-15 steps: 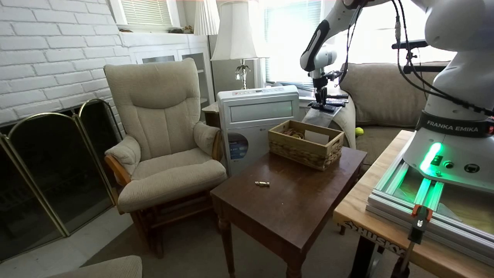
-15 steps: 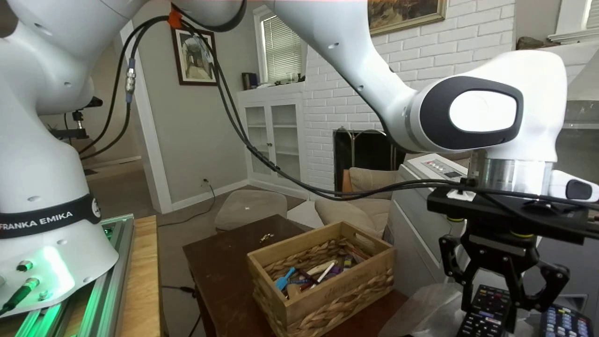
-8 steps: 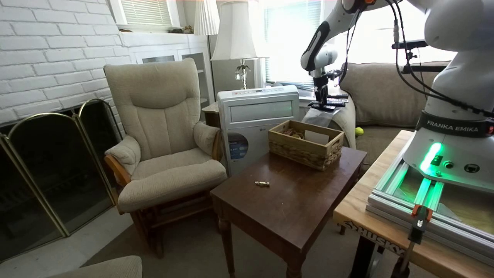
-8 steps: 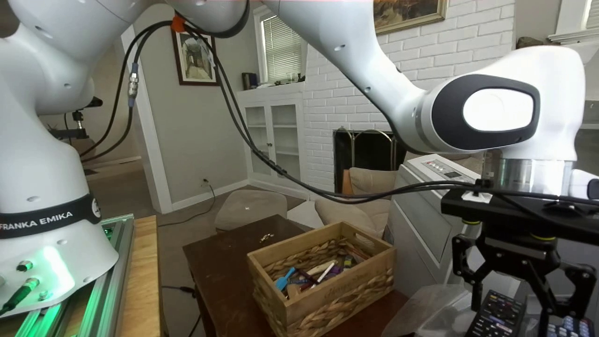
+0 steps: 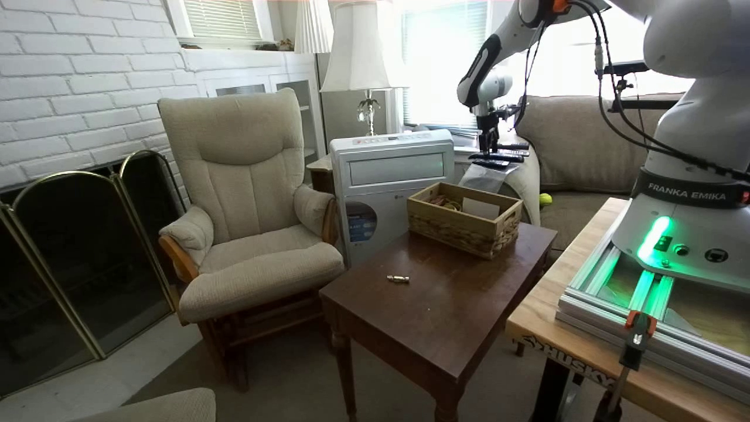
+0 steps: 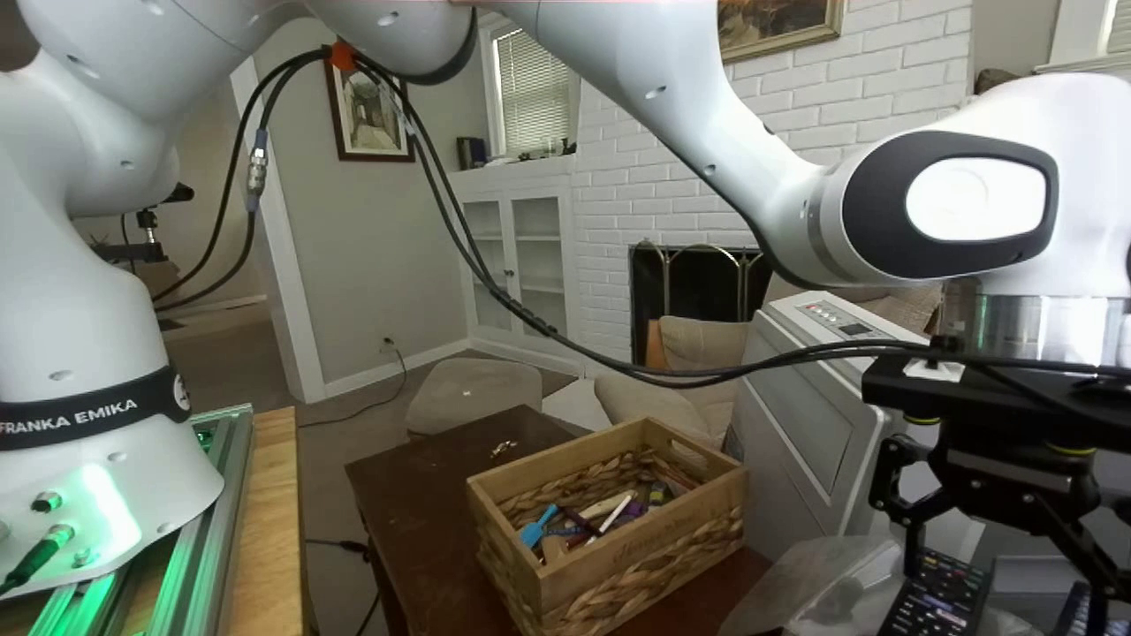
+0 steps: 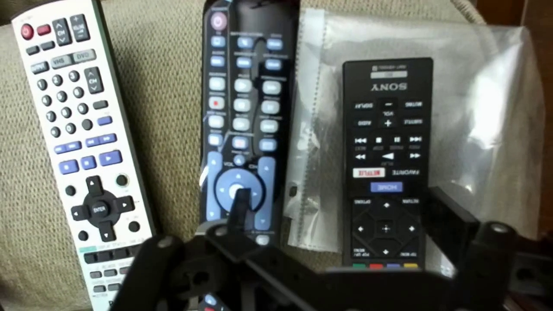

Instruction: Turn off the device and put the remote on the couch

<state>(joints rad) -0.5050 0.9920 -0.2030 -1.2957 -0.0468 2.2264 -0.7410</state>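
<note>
The black Sony remote (image 7: 387, 164) lies flat on a clear plastic sleeve on the arm of the couch (image 7: 173, 86). Left of it are a black remote with blue keys (image 7: 244, 112) and a silver-white remote (image 7: 88, 142). My gripper (image 7: 339, 196) stands open above, one finger over the blue-keyed remote, the other beside the Sony remote's right edge; nothing is held. Whether a fingertip touches anything I cannot tell. In an exterior view the gripper (image 6: 1005, 596) is partly cut off by the frame edge. A white floor-standing appliance (image 5: 398, 170), perhaps the device, stands beside the couch.
A wooden table (image 5: 433, 310) in front bears a woven basket (image 5: 463, 220) of small items and a small brass piece (image 5: 398, 279). The clear sleeve (image 7: 484, 108) hangs over the couch arm's edge. A tennis ball (image 5: 545, 199) rests on the couch; a cream armchair (image 5: 252, 199) stands across.
The fingers, close on both sides of the Sony remote a second ago, have spread wide and let it go. The gripper has shifted right in an exterior view; the remote lies still since half a second ago.
</note>
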